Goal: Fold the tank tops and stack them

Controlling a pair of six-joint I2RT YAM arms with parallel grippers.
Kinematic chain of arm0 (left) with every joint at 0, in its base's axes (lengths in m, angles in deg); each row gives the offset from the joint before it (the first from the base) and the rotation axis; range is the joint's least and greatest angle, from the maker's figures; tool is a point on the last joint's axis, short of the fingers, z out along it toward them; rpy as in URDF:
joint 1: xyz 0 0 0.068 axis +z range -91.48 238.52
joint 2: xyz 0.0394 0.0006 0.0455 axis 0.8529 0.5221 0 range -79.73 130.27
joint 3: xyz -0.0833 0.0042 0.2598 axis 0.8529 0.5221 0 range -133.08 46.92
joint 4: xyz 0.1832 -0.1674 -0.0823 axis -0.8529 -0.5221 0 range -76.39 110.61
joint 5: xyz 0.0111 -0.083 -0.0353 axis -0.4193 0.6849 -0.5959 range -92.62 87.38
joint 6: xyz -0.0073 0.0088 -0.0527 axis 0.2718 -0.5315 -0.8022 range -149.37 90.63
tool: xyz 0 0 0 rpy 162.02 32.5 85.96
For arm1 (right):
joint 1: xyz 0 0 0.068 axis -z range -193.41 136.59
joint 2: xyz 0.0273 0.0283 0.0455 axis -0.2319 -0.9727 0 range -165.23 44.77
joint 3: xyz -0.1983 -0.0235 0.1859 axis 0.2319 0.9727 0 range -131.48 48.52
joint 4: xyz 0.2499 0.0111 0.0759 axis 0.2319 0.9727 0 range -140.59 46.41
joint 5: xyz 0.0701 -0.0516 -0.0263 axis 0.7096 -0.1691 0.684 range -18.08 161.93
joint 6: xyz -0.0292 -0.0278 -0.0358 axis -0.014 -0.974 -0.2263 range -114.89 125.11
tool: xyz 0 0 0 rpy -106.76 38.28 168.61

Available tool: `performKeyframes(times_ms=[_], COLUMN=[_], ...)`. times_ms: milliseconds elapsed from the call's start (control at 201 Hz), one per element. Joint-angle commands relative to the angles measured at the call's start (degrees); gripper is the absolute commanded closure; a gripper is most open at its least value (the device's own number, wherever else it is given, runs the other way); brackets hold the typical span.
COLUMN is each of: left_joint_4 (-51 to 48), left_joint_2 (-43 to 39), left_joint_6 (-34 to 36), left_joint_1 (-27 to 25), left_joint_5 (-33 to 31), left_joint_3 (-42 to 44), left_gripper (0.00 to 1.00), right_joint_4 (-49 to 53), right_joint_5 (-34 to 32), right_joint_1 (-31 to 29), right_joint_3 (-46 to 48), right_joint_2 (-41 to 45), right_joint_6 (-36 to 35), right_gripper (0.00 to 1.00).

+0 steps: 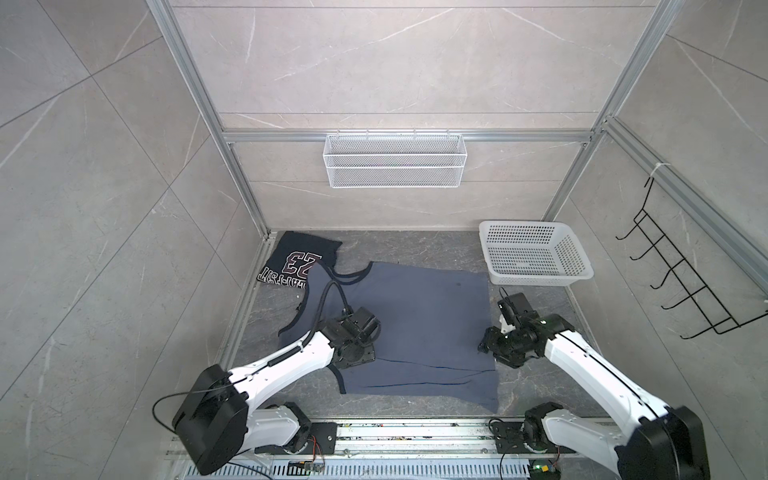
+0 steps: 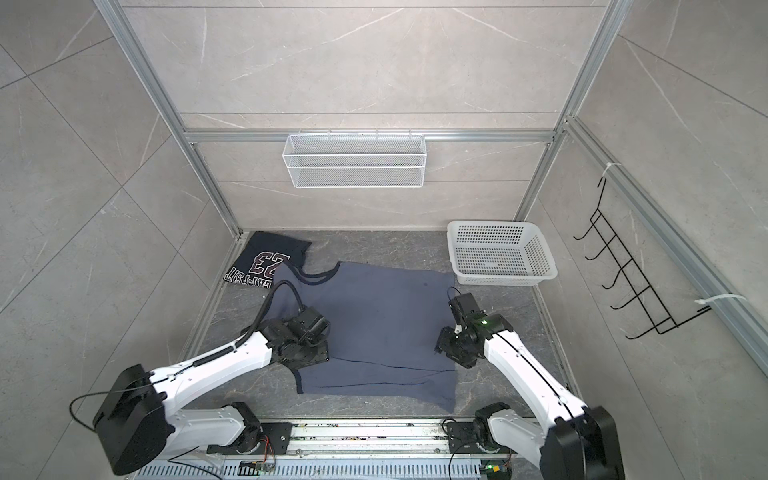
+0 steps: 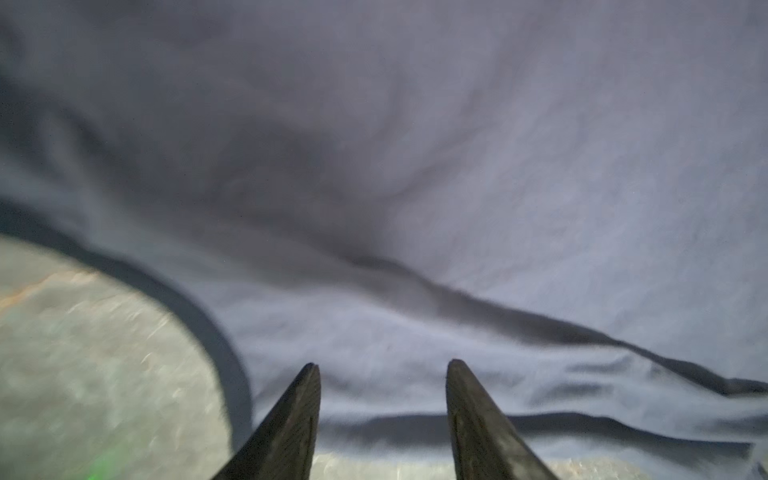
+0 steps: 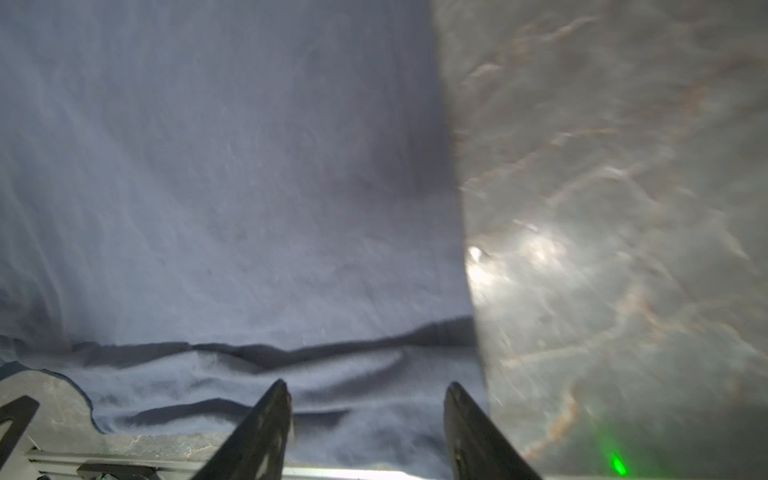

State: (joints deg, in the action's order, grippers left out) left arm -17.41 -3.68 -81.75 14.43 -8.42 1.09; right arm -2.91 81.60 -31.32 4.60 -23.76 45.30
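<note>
The slate-blue tank top lies spread flat across the middle of the table, with creases along its near part. The navy tank top printed "23" lies folded in the back left corner, and the blue one's straps overlap its edge. My left gripper is open just over the blue top's left side, near the dark-trimmed armhole. Nothing is between its fingers. My right gripper is open and empty over the blue top's right edge.
A white plastic basket stands at the back right, close to the right arm. A wire basket hangs on the back wall and a black hook rack on the right wall. The arms' base rail runs along the front edge.
</note>
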Motion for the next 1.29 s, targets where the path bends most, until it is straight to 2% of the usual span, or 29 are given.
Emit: performKeyframes(times_ms=[0,119,249,428,722,876,1090,1180,1289], left_joint_4=[7.2,9.3,10.4,10.1,7.7,12.6,17.1,17.8,15.8], left_joint_2=[7.0,13.1,13.4,8.5,-2.9,-0.1,15.6,19.2,18.0], left_joint_6=[4.1,4.1,2.1,-2.3,-7.4,-3.4,0.2,1.2,4.8], left_joint_1=[0.3,0.6,0.6,0.7,0.7,2.9,4.4,4.4,4.5], left_joint_5=[1.1,1.6,0.2,-2.0,-4.1,-3.7,-1.4,1.1,1.3], left_joint_3=[-4.4,-5.5,-2.4,5.2,15.9,12.9,2.4,-1.0,-5.5], left_gripper=[0.42,0.39,0.34,0.27,0.23,0.22,0.22,0.22,0.21], right_joint_4=[-7.9,-12.3,-13.1,-13.5,-13.0,-10.7,-9.8,-10.3,-10.9], right_joint_5=[-1.1,-0.3,-3.5,-4.8,-5.4,-9.0,-8.7,-9.5,-11.9], right_joint_1=[-0.6,-0.9,-1.5,-1.8,-2.8,-2.6,0.0,0.4,0.9], right_joint_3=[-3.6,-6.5,-9.9,-14.1,-25.9,-31.7,-32.8,-29.8,-24.3], right_joint_2=[-8.1,-18.1,-24.3,-32.4,-44.0,-46.1,-47.2,-44.1,-37.5], right_joint_6=[-3.4,-4.4,-5.3,-6.2,-8.0,-8.1,-7.5,-6.6,-5.9], right_gripper=[0.38,0.38,0.37,0.37,0.37,0.36,0.35,0.35,0.34])
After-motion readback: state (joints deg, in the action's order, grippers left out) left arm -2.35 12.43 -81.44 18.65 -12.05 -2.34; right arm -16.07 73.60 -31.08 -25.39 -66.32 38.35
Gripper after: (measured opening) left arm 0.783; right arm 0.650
